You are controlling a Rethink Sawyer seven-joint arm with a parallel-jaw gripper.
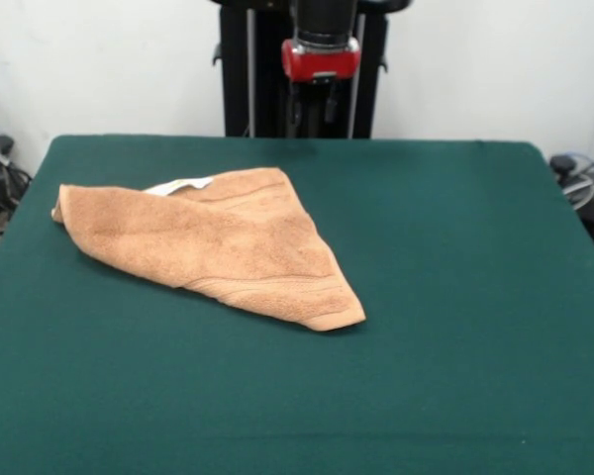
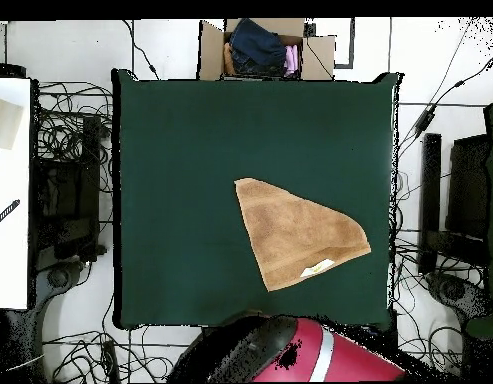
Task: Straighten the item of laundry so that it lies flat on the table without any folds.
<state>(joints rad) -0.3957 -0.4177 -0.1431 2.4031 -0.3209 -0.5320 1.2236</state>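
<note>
The orange-tan towel (image 1: 208, 242) lies folded over into a rough triangle on the left half of the green table (image 1: 455, 297). Its white label (image 1: 181, 185) shows at the far edge. One corner points toward the table's middle front. In the overhead view the towel (image 2: 295, 235) lies right of the middle of the table (image 2: 180, 150), with the label (image 2: 317, 268) near the robot's side. My gripper (image 1: 319, 107) hangs drawn back above the table's far edge, apart from the towel and holding nothing. My red arm (image 2: 290, 355) shows at the bottom of the overhead view.
A cardboard box of clothes (image 2: 265, 48) stands off the table's side opposite the robot. Cables (image 2: 65, 130) lie on the floor around the table. A white surface (image 2: 8, 190) stands at the left in the overhead view.
</note>
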